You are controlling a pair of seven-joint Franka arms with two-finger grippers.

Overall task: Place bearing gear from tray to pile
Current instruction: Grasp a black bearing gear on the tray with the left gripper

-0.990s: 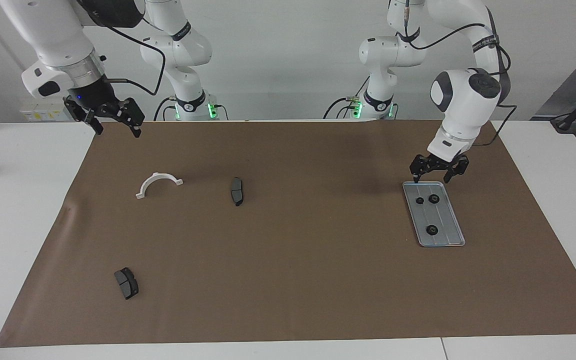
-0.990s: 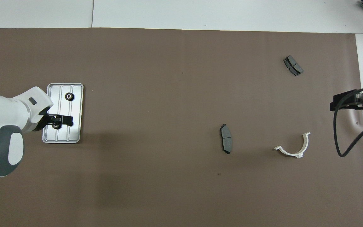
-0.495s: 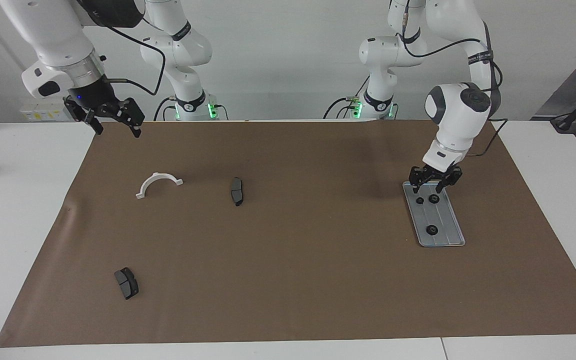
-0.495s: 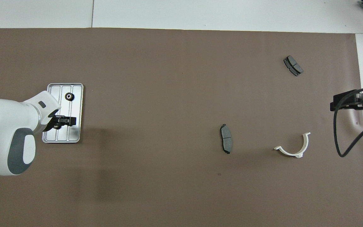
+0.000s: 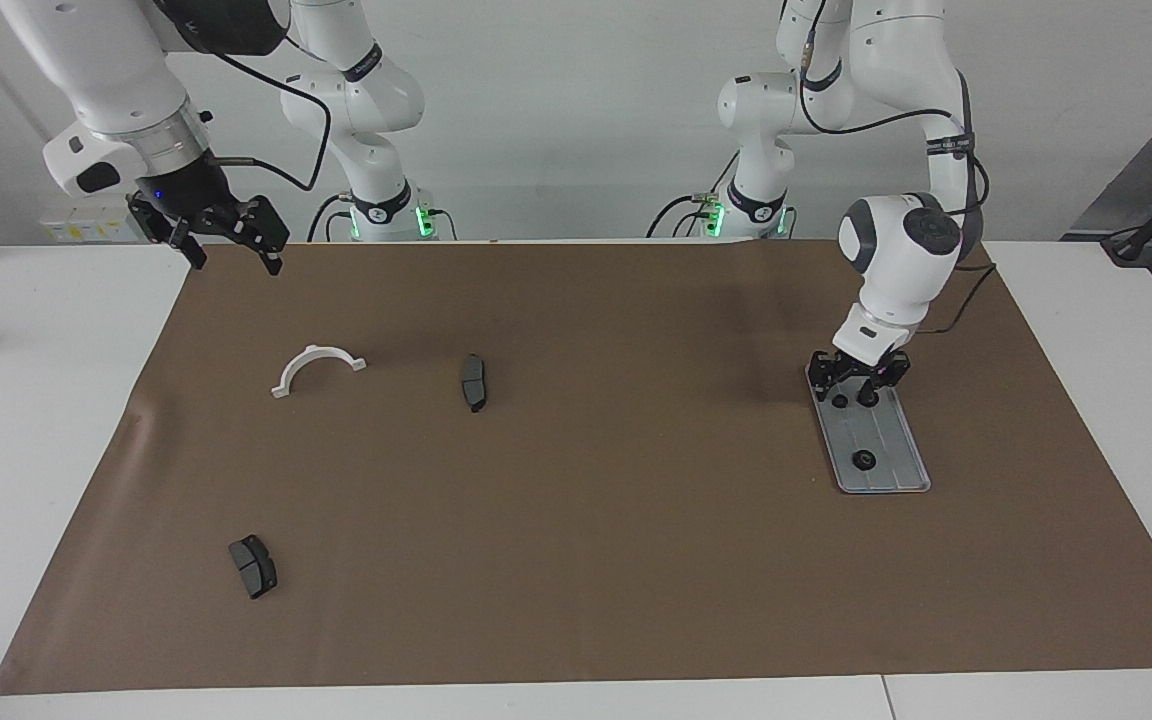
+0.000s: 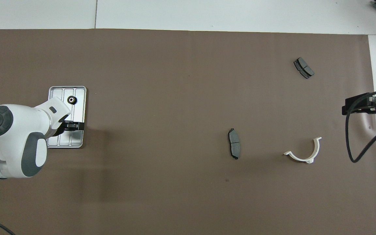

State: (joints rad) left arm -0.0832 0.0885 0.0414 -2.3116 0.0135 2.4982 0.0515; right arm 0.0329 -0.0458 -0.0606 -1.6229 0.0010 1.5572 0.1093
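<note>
Risks first: left pincer (image 5: pixel 854 392) is down at the tray (image 5: pixel 893 443), at its 12 o'clock end in the facing view, right where two small black bearing gears sit close together, one of them (image 5: pixel 839 400) just beside the pincer tip. Prob. hazard is catching both, or nudging the neighbour so it rolls along the tray's ridges or over the rim. A small round gear could also squirt out sideways if pinched off-centre. A low tip may drag on the tray and shift it on the brown mat (image 5: pixel 576 560). The left pincer is partly open, not clamped on a gear, though the tips merge with the dark gears. Third gear (image 5: pixel 863 460) lies alone toward the tray's 6 o'clock end in that view, well apart from the pincer. No pile shows anywhere, so the drop spot is a guess, and that's another way to go wrong. Pose: left arm comes in from its base, elbow high, wrist bent steeply down, leaning a bit toward 7 o'clock in the facing view. Tray sits at abt 3 o'clock of the mat there, at the left arm's end of the surface. Right arm waits, its right pincer (image 5: pixel 236 262) raised over the mat's 10 o'clock corner, tips apart, holding nothing.
</note>
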